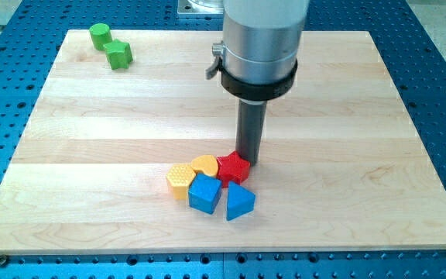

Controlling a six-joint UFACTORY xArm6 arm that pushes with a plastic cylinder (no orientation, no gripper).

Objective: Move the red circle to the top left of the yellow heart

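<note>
A red block (233,167) with an angular, star-like outline lies in a cluster near the view's bottom centre. It touches the right side of the yellow heart (205,164). No round red block shows; the arm's body hides part of the board at the view's top centre. My tip (248,160) stands at the red block's upper right edge, touching or nearly touching it.
A yellow hexagon (179,178) sits left of the heart. A blue cube (204,193) and a blue triangle (239,203) lie just below the heart and the red block. A green circle (99,35) and a green star (119,55) sit at the board's (362,155) top left.
</note>
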